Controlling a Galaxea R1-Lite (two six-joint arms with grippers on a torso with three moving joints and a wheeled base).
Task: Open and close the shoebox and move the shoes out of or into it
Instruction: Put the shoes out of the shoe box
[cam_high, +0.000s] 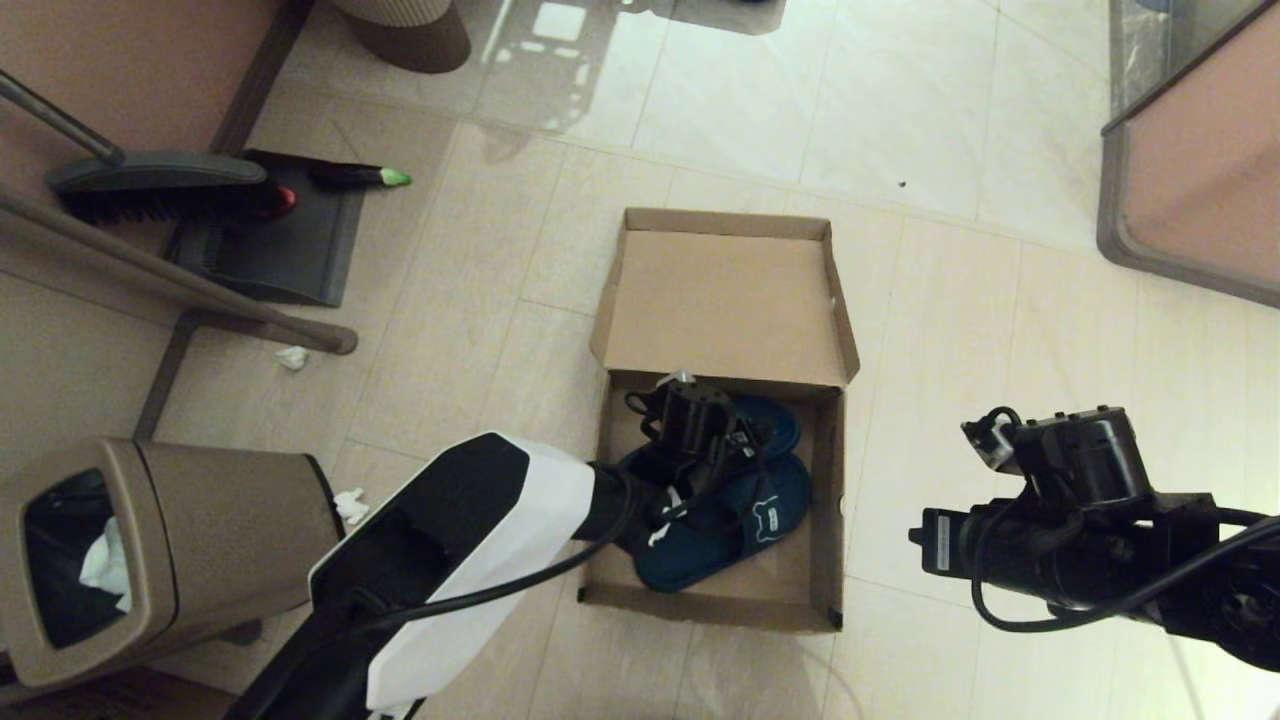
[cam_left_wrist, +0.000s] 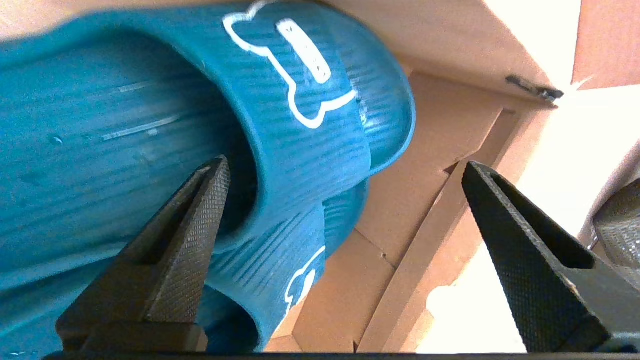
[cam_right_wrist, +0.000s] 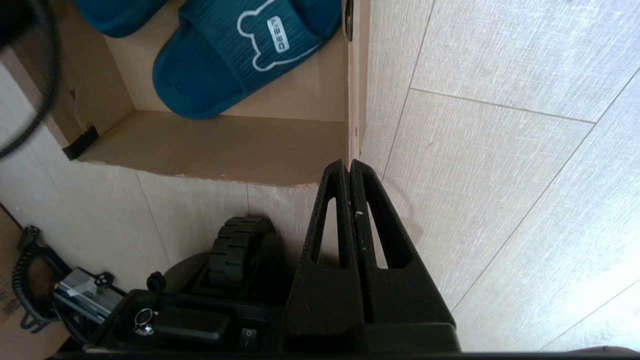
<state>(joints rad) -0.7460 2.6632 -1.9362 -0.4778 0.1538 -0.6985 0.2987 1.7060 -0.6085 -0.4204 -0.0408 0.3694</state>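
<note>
The shoebox (cam_high: 722, 300) sits on the floor with its lid folded back, and both shoes (cam_high: 745, 515) lie side by side inside it. The left claw (cam_left_wrist: 345, 170) reaches into the box, spread wide and gripping nothing. The right claw (cam_right_wrist: 350, 167) hangs pressed together over the floor beside the box.

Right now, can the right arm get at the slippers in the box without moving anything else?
Probably not easily. The right pincer is shut, outside the shoebox wall over the floor, and the left pincer sits open among the slippers, occupying that space. The lid itself is open.
</note>
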